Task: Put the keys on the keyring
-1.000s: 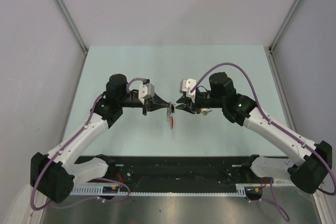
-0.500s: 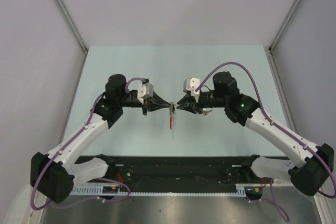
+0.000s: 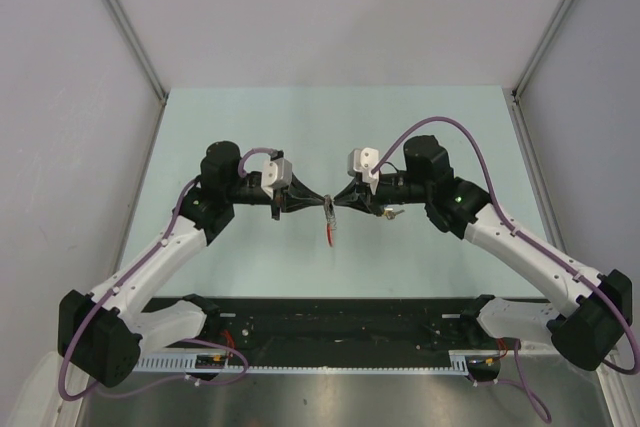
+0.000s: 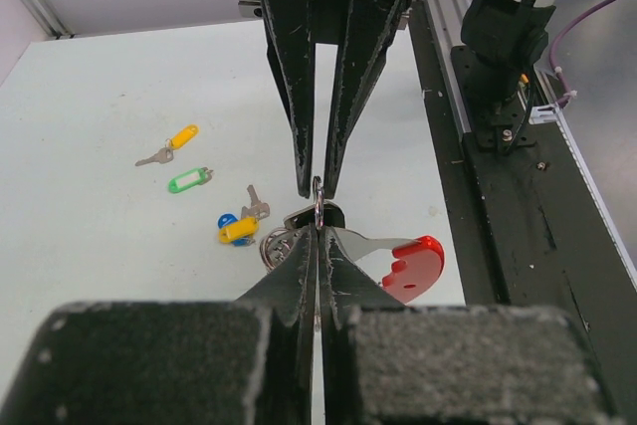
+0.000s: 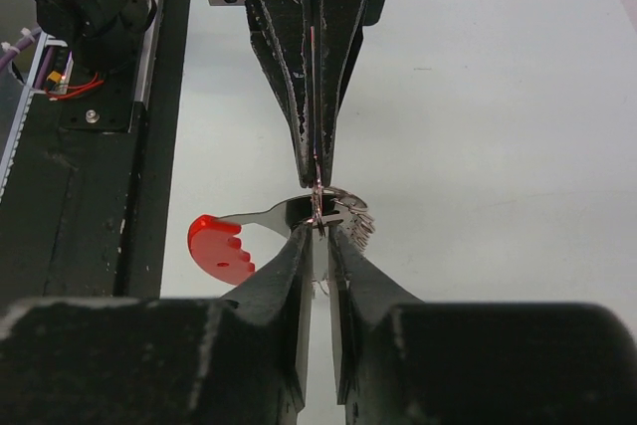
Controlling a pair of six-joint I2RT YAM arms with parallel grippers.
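Red-tagged keyring (image 4: pixel 410 268) | left tool (image 4: pixel 317 238) clamped on it | right tool (image 5: pixel 318 234) narrowly parted (grip unclear)

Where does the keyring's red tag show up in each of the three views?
Top external: red tag near centre.
Left wrist: red tag lower right of centre.
Right wrist: red tag left of centre, lower half.
Shared landmark: the black rail at the near edge.

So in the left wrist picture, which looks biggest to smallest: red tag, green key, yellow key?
1. red tag, though it is nearest the camera.
2. yellow key and green key: too alike to rank.
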